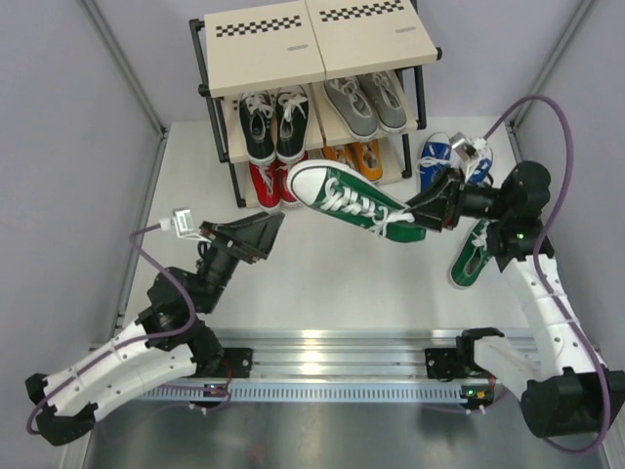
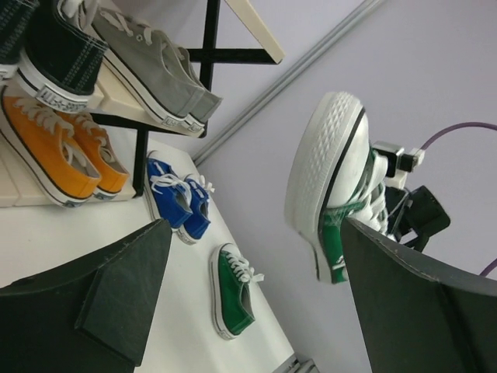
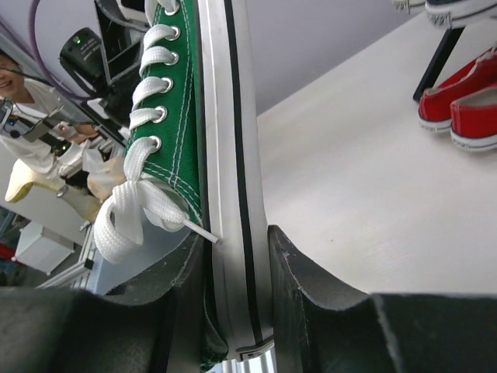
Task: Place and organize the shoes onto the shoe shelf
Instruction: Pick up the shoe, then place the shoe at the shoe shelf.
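Note:
My right gripper (image 1: 422, 217) is shut on the heel side wall of a green sneaker (image 1: 347, 195) and holds it in the air in front of the shoe shelf (image 1: 293, 44). The wrist view shows its sole wall (image 3: 233, 194) clamped between the fingers. My left gripper (image 1: 264, 230) is open and empty, below and left of the held shoe (image 2: 330, 179). The second green sneaker (image 1: 471, 256) lies on the table at the right (image 2: 231, 291). The blue pair (image 1: 439, 156) stands right of the shelf. Black, grey, red and orange pairs sit on the shelf.
The black pair (image 1: 273, 122) and grey pair (image 1: 366, 103) fill the middle tier; the red pair (image 1: 269, 184) and orange pair (image 1: 356, 156) are on the bottom tier. Enclosure walls stand left and right. A metal rail (image 1: 332, 376) runs along the near edge.

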Action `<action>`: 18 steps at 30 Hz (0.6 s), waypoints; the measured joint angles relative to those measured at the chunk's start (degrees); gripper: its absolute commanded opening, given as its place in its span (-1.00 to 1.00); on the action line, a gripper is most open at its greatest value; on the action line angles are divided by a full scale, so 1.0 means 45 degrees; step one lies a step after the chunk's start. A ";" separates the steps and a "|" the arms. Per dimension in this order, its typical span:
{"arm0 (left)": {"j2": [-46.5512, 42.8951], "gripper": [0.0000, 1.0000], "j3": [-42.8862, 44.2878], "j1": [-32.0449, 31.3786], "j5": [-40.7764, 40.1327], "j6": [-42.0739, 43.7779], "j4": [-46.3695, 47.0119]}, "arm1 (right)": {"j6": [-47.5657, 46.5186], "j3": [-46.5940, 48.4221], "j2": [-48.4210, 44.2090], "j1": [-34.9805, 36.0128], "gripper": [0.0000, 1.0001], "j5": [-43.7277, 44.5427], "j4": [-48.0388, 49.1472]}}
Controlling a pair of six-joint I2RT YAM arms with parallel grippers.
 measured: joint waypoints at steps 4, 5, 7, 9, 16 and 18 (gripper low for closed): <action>-0.0811 0.95 0.0816 0.0000 -0.0393 0.0767 -0.1870 | 0.0680 0.1496 0.0840 -0.0083 -1.00 0.0316 0.0559; -0.1035 0.96 0.1112 0.0000 -0.0495 0.1064 -0.2535 | 0.0826 0.1943 0.1117 -0.0112 -1.00 0.0437 0.0675; -0.1316 0.97 0.1559 0.0000 -0.0719 0.1569 -0.3662 | 0.1122 0.3011 0.1768 -0.0170 -1.00 0.0860 0.0860; -0.1535 0.97 0.1967 0.0000 -0.0937 0.2191 -0.4828 | 0.1433 0.4109 0.2458 -0.0199 -1.00 0.1467 0.1025; -0.1778 0.97 0.2322 0.0000 -0.1331 0.3614 -0.8204 | 0.2463 0.8990 0.5935 -0.0253 -1.00 0.4133 0.0923; -0.1957 0.97 0.2302 0.0000 -0.1209 0.3798 -0.8752 | 0.2696 1.0418 0.6994 -0.0243 -1.00 0.5047 0.0607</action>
